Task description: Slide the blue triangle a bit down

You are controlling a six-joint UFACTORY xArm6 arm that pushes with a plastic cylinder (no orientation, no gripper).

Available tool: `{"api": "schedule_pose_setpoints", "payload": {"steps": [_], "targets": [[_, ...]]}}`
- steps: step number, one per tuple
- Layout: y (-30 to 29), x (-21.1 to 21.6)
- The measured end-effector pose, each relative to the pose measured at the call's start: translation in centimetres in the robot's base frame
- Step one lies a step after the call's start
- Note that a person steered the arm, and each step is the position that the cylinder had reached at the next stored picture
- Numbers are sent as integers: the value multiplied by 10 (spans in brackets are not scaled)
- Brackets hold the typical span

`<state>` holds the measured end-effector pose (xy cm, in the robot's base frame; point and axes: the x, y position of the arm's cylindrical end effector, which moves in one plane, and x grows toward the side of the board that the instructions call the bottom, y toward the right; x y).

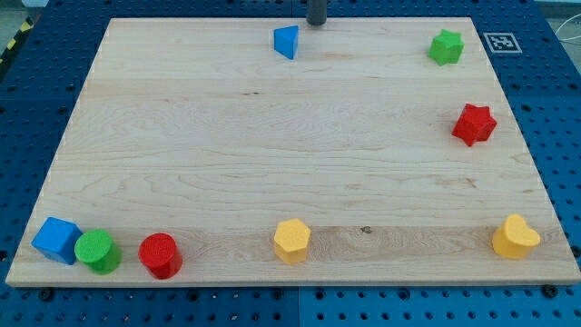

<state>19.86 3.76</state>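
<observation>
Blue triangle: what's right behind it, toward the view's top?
Behind the blue triangle, up and slightly right, stands my tip, apart from it by a sliver of bare wooden board. No other block is near it. The triangle's far face is hidden.

The small blue triangular block (286,42) lies flat on the pale wooden board, near the board's top edge and a little to the view's left of centre. It looks like a solid wedge (its lighter face turned to the view's right, one corner pointing toward the view's bottom), standing alone.
</observation>
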Motion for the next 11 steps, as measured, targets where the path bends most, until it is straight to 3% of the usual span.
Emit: {"api": "schedule_pose_setpoints", "payload": {"steps": [2,4,6,9,11], "targets": [[-6,22],[-8,-6],[-25,3],[-67,48],[-78,107]]}}
